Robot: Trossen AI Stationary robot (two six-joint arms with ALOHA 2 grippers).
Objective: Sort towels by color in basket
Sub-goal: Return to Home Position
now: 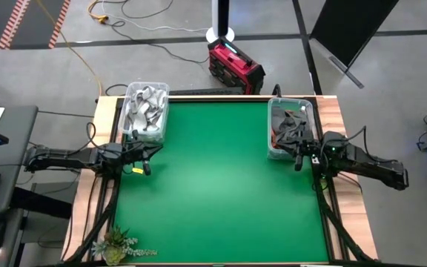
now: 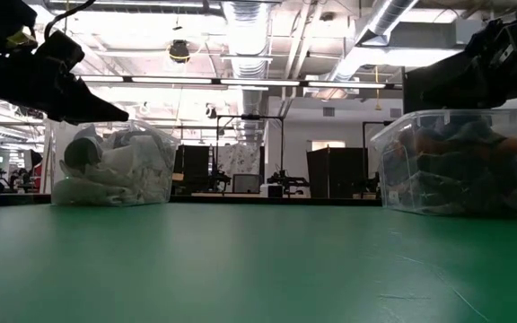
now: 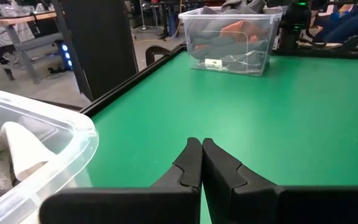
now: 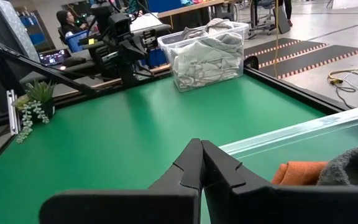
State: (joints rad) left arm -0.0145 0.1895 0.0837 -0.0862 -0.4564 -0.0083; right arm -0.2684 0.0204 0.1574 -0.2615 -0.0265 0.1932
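Towels [image 1: 145, 107] in bins [image 3: 73, 121], beside each arm's closed fingers [image 3: 188, 165]

Overhead camera looks straight down on the whole green-topped desk [image 1: 221, 193]; low camera sits at desk height, facing level across it into the room; each wrist camera looks closely past its own dark fingers [image 3: 188, 165] across the desk toward the opposite clear plastic bin [image 3: 260, 59]; all four views share the green surface and both bins.
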